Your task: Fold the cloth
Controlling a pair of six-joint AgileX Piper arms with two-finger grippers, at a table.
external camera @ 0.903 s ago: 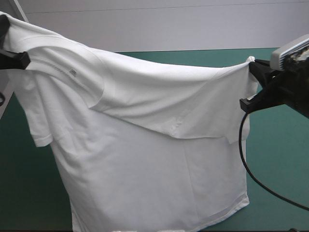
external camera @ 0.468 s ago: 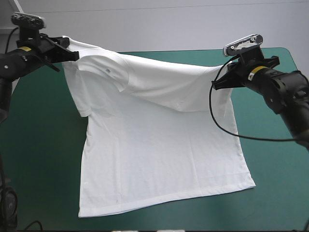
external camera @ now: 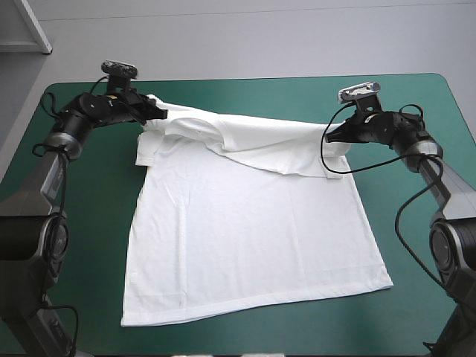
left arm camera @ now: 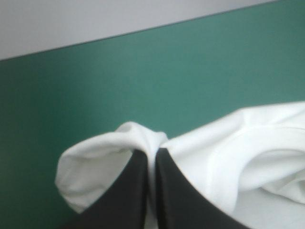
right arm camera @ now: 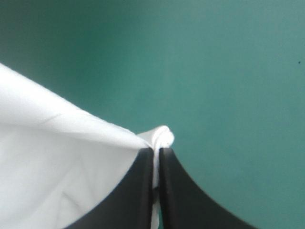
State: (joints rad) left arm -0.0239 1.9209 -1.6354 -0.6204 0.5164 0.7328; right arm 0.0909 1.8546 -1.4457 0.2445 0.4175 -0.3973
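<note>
Even, diffuse overhead light is falling across the teal-green cover [external camera: 89, 245], and no glare is showing on it. The T-shirt [external camera: 253, 230] is reading bright white, with soft grey shading marking its creases and the lifted far edge. A thin shadow is running along its near hem. In the left wrist view the black fingers [left arm camera: 128, 195] are rendering as flat dark shapes. In the right wrist view the cover is dimming away from the right gripper [right arm camera: 156, 152].

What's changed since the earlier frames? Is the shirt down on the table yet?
The left hand and right hand moved down and toward the table's far edge. That laid most of the T-shirt flat on the teal-green cover; earlier it hung lifted. Unchanged: both hands stay shut on its far end, which sags between them.
</note>
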